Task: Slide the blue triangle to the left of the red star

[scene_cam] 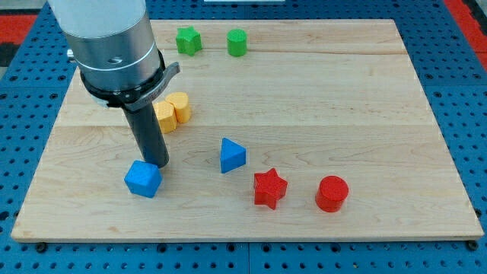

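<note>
Resting at the lower left of the frame, your tip (156,164) touches the top edge of the blue cube (142,179); this hand is a bare rod, gripping nothing. Lower centre sits the blue triangle (232,155), up-left of the red star (269,188). It looks light, rigid, likely to pivot, so push its flat face squarely across the counter (319,99).
</note>
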Action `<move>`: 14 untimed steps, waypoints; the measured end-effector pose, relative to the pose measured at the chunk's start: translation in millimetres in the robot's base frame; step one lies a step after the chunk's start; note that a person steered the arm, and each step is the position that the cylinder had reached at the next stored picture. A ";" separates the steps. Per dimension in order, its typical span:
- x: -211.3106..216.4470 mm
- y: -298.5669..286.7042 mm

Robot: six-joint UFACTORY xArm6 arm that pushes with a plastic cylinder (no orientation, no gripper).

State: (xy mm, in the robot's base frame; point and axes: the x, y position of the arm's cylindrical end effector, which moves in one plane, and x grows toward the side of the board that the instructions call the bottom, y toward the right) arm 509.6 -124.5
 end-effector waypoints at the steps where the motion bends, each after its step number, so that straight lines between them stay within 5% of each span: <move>1: -19.5 13.3; 3: -52.6 122.3; 11: 22.0 50.5; 14: -54.8 86.9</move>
State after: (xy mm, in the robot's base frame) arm 454.8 -37.6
